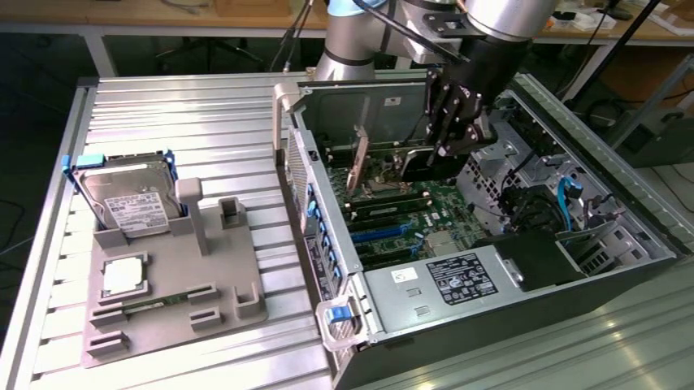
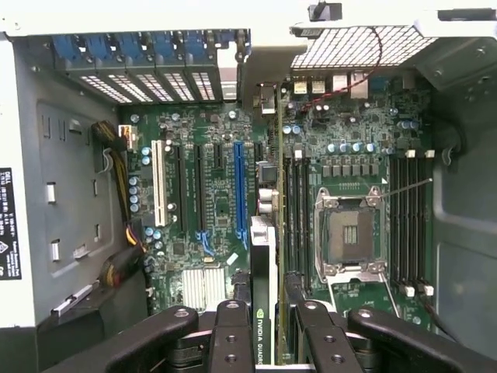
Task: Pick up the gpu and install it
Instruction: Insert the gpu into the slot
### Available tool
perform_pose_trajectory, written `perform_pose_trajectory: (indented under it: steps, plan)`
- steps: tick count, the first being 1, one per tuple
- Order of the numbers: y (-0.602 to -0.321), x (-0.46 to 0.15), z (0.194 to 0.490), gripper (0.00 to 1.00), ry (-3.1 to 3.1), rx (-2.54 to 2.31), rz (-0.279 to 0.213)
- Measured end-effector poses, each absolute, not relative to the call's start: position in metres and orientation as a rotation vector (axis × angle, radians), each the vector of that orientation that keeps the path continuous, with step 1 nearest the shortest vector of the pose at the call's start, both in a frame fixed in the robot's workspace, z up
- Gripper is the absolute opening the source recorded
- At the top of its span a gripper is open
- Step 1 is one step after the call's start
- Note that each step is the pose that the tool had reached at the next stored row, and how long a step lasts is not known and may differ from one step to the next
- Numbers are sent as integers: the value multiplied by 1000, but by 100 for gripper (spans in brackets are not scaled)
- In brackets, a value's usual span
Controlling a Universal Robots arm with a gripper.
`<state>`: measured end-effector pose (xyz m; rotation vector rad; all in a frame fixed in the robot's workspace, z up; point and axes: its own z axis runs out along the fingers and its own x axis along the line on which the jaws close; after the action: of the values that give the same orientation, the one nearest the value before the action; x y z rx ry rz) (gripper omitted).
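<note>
The gpu (image 1: 415,166) is a thin dark card with a green-lettered label. It stands on edge inside the open computer case (image 1: 325,203), above the green motherboard (image 1: 434,203). My gripper (image 1: 450,145) reaches down into the case and is shut on the card's near end. In the wrist view the black fingers (image 2: 231,336) clamp the gpu (image 2: 264,264) from both sides, my gripper (image 2: 269,336) centred over it. The card runs toward the rear slot openings, just beside the blue expansion slot (image 2: 239,194). Whether its edge sits in a slot I cannot tell.
At the exterior view's left, a grey holder (image 1: 174,284) carries a silver hard drive (image 1: 130,207), a processor (image 1: 125,275) and a green RAM stick (image 1: 152,307). In the case are the power supply (image 1: 461,280), blue cables (image 1: 564,199) and the empty processor socket (image 2: 349,233).
</note>
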<state>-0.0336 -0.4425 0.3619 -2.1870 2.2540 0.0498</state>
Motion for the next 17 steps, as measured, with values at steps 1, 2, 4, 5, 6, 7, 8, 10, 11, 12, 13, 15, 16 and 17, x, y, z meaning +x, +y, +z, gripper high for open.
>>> perform_pose_trajectory:
  steps: [1, 2, 4, 5, 6, 7, 8, 10, 11, 12, 13, 15, 16, 17]
  plan:
    - [-443, -34, 361, 27, 2254, -2187, 50]
    - [-443, -34, 359, 27, 2254, -2187, 50]
    - [-445, -35, 353, 27, 2254, -2187, 50]
    - [-446, -35, 350, 27, 2254, -2187, 50]
    - [-446, -35, 349, 27, 2254, -2187, 50]
    - [-446, -35, 347, 27, 2254, -2187, 49]
    - [-447, -35, 346, 27, 2255, -2187, 49]
    - [-448, -36, 341, 27, 2255, -2188, 48]
    - [-448, -36, 339, 27, 2255, -2188, 47]
    - [-449, -36, 336, 27, 2255, -2188, 47]
    - [-451, -37, 334, 27, 2255, -2188, 47]
    - [-452, -39, 330, 27, 2255, -2188, 47]
    - [-452, -40, 329, 27, 2255, -2188, 47]
    - [-452, -41, 327, 27, 2255, -2188, 47]
